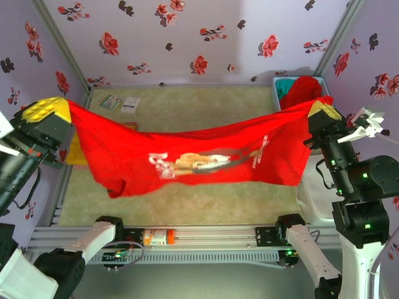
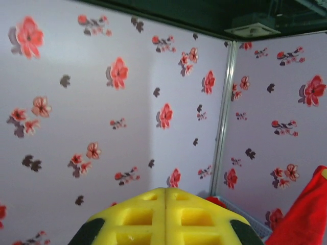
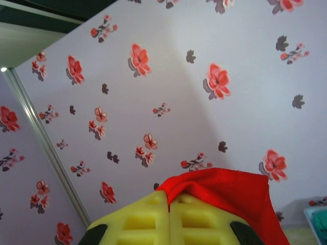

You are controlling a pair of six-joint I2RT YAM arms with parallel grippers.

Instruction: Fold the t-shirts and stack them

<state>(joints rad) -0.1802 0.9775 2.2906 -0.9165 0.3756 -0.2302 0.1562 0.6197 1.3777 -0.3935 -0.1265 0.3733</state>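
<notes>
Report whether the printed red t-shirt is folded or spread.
Spread: the red printed t-shirt hangs stretched between the left gripper and the right gripper, each shut on it, sagging in the middle, print showing.

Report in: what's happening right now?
Both shut: left gripper and right gripper each pinch a red shirt end. Shirt hangs stretched above table. Nearby: basket, far right.

Your t-shirt, pinched by left gripper and right gripper, reads soft matt red cloth; yellow pads look dull pitted plastic; beneath them, rough beige matting.
</notes>
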